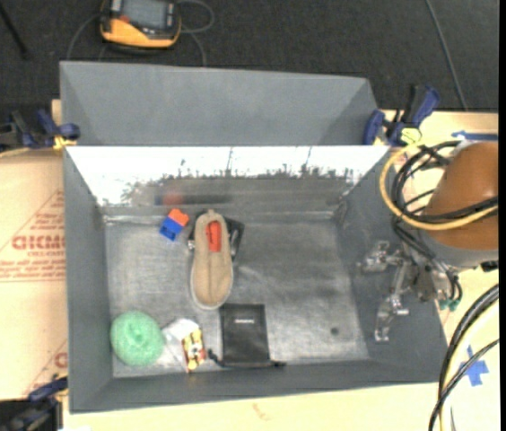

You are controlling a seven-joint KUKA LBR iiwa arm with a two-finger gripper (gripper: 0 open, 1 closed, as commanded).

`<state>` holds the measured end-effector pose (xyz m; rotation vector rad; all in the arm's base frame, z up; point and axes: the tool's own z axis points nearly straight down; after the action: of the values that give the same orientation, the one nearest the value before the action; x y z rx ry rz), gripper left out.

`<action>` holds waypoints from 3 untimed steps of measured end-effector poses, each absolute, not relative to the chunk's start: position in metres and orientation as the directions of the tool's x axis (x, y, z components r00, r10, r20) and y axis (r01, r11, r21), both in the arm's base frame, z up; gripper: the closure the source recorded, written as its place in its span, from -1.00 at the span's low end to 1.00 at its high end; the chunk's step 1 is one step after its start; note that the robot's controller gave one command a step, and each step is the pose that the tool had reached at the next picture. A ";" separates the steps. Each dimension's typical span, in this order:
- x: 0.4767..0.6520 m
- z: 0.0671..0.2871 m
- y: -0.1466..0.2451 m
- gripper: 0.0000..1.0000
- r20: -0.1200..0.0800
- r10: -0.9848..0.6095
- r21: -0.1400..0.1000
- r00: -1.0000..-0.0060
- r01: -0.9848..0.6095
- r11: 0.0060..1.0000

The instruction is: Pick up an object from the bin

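Observation:
My gripper [380, 294] hangs over the bin's right sloping wall, its two metal fingers apart and nothing between them. Nearest to it, on the bin floor to its left, lies a flat black rectangular pouch [244, 333] at the front middle. Further left a beige shoe-shaped thing [211, 268] lies lengthwise with a red-orange piece [213, 235] at its far end. No loose thing lies under the gripper.
A small blue block [171, 229] with an orange block [178, 215] beside it sits at the back left. A green fluffy ball [136, 338] fills the front left corner, with a white packet [186, 341] with yellow and red marks next to it. Bare floor separates the pouch from the right wall.

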<state>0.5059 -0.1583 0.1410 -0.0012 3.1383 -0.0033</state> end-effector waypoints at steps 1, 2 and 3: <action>0.480 0.144 -0.087 -1.00 0.001 0.053 0.003 -0.999 0.053 0.999; 0.489 0.147 -0.079 -1.00 -0.004 -0.038 -0.001 -0.999 -0.038 0.999; 0.473 0.133 -0.026 -1.00 -0.002 -0.041 0.001 -0.999 -0.041 0.999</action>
<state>0.4729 -0.0261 0.1329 -0.0646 3.1387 0.0010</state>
